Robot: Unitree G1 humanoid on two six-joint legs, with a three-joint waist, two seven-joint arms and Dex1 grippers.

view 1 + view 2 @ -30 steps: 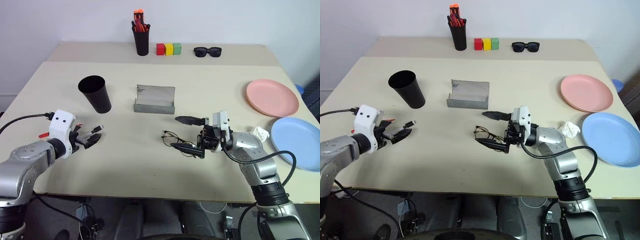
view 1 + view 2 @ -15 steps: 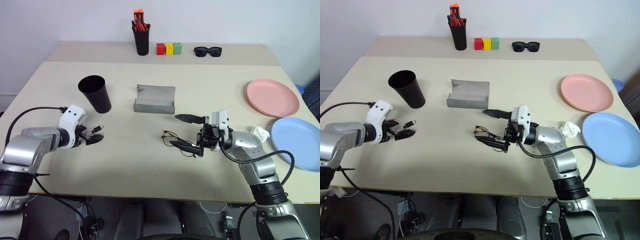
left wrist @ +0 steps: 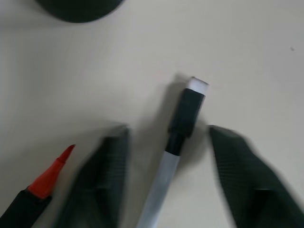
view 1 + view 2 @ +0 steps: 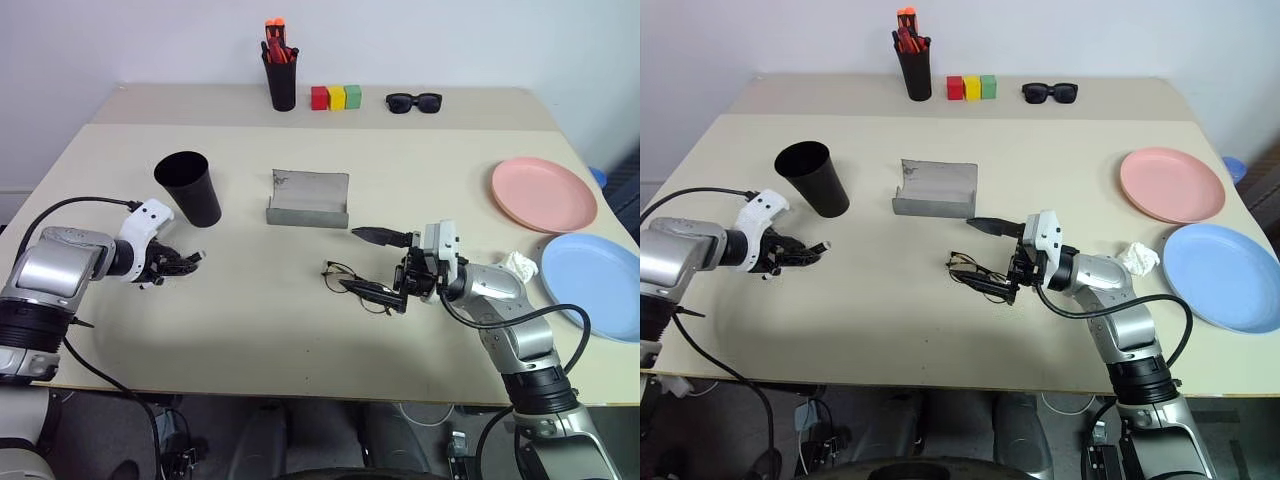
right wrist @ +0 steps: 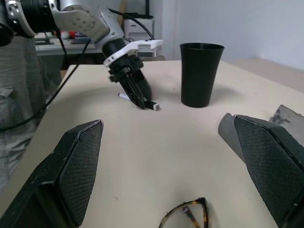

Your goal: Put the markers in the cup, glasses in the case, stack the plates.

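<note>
White marker w/ black cap [image 3: 176, 142] lies flat on the beige table [image 4: 250, 320], just beside the tapered black plastic cup [image 4: 188, 187]. Left gripper [image 3: 168, 142] straddles it, fingers each side w/ gaps, not clamped. Red marker [image 3: 40, 187] just beside. Wire-rimmed glasses [image 4: 356, 278] mid-table below the right gripper's [image 4: 378, 265] wide-apart fingers, nothing held.

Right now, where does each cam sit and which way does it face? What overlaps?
Head stereo pair: on the head, looking forward and down over the table; both arms show, black cup left, pink plate right.
Left wrist: looks along the left gripper down at the white marker between its fingers, red marker beside.
Right wrist: looks level across the table past the open right gripper toward the left arm.
Shared: cup, white marker, glasses.
</note>
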